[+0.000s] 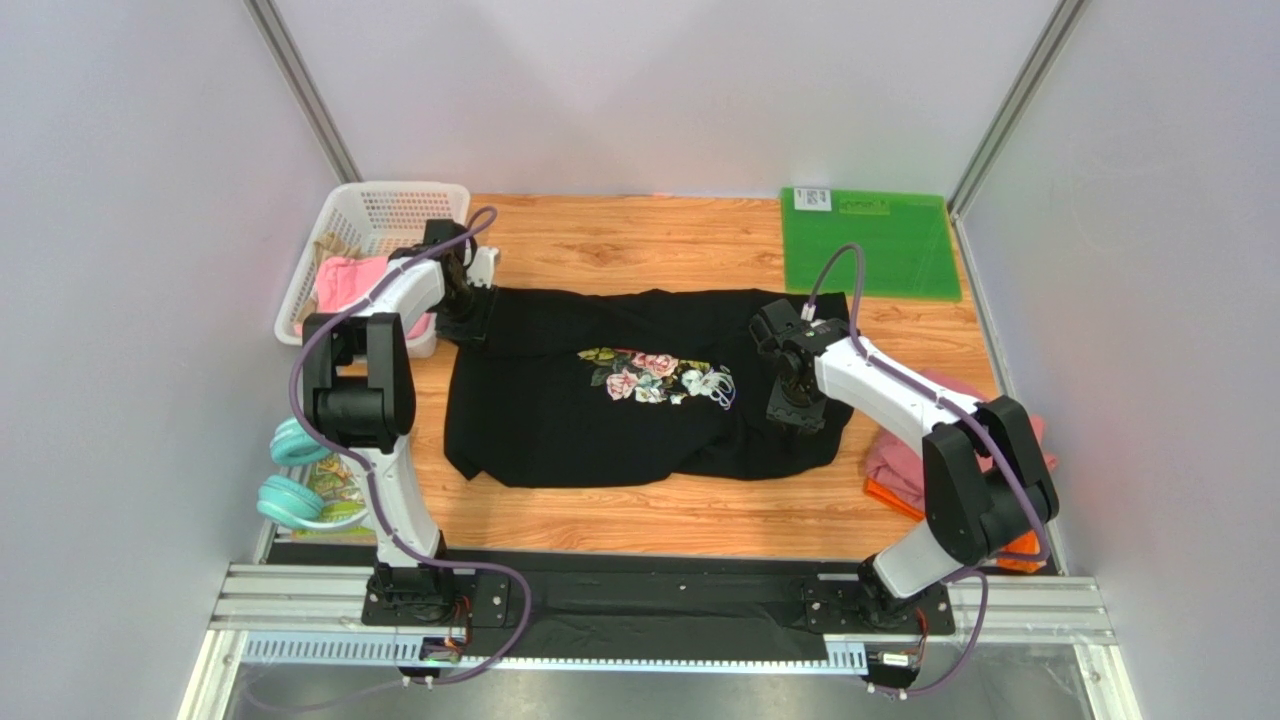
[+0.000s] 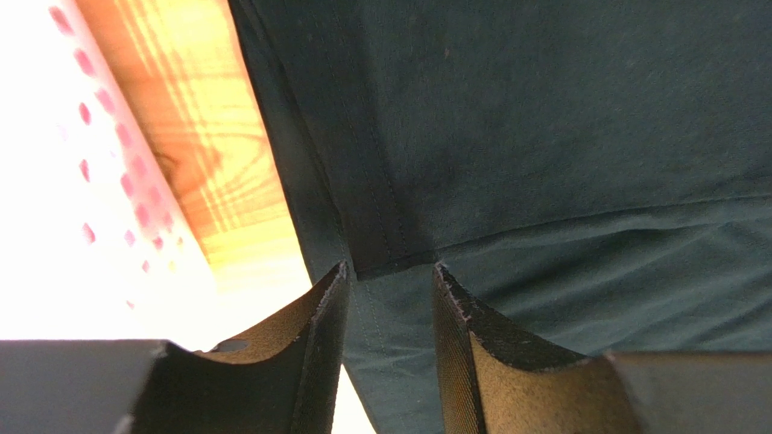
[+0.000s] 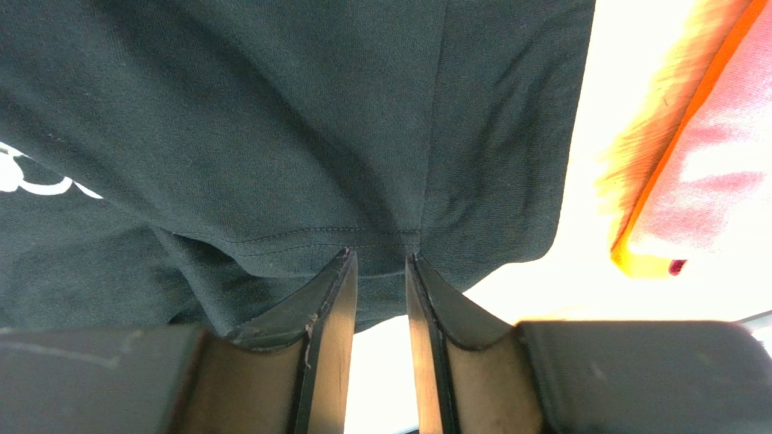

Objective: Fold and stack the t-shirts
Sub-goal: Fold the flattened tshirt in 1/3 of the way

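Table [image 1: 631, 240]: wood top. Black shirt [image 1: 601, 428] lies spread at its centre, floral print up.
Green mat [image 1: 869, 243]: beyond the black shirt's right end, flat.
Basket [image 1: 383, 203]: beyond its left end, pink cloth [image 1: 349, 279] inside.
Pink shirt [image 1: 899, 468]: just right of the black shirt, lying on an orange shirt [image 1: 1025, 552].
Left gripper [image 2: 388, 271]: at the black shirt's far left corner, jaws about half apart, hem just ahead of the tips, nothing gripped.
Right gripper [image 3: 381, 258]: at its right edge, jaws a narrow slit at the hem. Cannot tell if cloth is pinched.
Headphones [image 1: 293, 473]: left of the black shirt, near side.
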You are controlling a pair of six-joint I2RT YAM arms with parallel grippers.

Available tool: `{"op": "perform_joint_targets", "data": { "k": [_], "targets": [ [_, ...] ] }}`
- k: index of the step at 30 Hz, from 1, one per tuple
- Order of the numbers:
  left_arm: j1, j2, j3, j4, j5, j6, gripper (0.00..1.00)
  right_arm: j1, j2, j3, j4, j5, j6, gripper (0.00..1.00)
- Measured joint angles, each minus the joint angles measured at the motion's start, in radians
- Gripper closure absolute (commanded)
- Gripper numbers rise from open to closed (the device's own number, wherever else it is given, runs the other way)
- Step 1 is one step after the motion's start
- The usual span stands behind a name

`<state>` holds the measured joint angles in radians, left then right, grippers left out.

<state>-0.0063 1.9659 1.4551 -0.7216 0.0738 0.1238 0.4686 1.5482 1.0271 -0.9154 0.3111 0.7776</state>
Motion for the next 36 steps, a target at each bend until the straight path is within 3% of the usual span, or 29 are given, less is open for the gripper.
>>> {"op": "perform_joint_targets", "data": {
  "k": [3,6,14,23,26,27,29,30,33,36],
  "targets": [
    [0.000,0.000,-0.017,0.001,-0.004,0.002,0.82,0.000,-0.001,0.000,0.000,0.000,0.000,0.69],
    [0.000,0.000,-0.029,0.000,-0.004,0.007,0.99,0.000,-0.001,0.000,0.000,0.000,0.000,0.70],
    [0.000,-0.004,-0.034,-0.001,-0.019,0.019,1.00,0.000,-0.002,-0.001,0.000,0.000,0.000,0.70],
    [0.000,-0.075,-0.043,-0.010,-0.138,0.077,1.00,0.000,-0.002,-0.016,-0.003,0.002,-0.001,0.70],
    [0.000,-0.085,-0.043,-0.010,-0.165,0.088,0.87,0.000,-0.002,-0.016,-0.003,0.002,-0.001,0.70],
    [0.000,-0.085,-0.043,-0.011,-0.166,0.089,0.72,0.000,-0.002,-0.016,-0.003,0.002,-0.001,0.70],
    [-0.002,-0.085,-0.043,-0.018,-0.164,0.089,0.56,0.000,-0.002,-0.016,-0.003,0.002,-0.001,0.70],
    [-0.004,-0.085,-0.044,-0.019,-0.162,0.094,0.42,0.000,-0.002,-0.016,-0.003,0.002,-0.001,0.70],
    [-0.025,-0.085,-0.050,-0.023,-0.151,0.086,0.22,0.000,-0.002,-0.016,-0.003,0.002,-0.002,0.69],
    [-0.052,-0.085,-0.054,-0.026,-0.151,0.087,0.20,0.000,-0.002,-0.016,-0.003,0.002,-0.004,0.69]
  ]
}}
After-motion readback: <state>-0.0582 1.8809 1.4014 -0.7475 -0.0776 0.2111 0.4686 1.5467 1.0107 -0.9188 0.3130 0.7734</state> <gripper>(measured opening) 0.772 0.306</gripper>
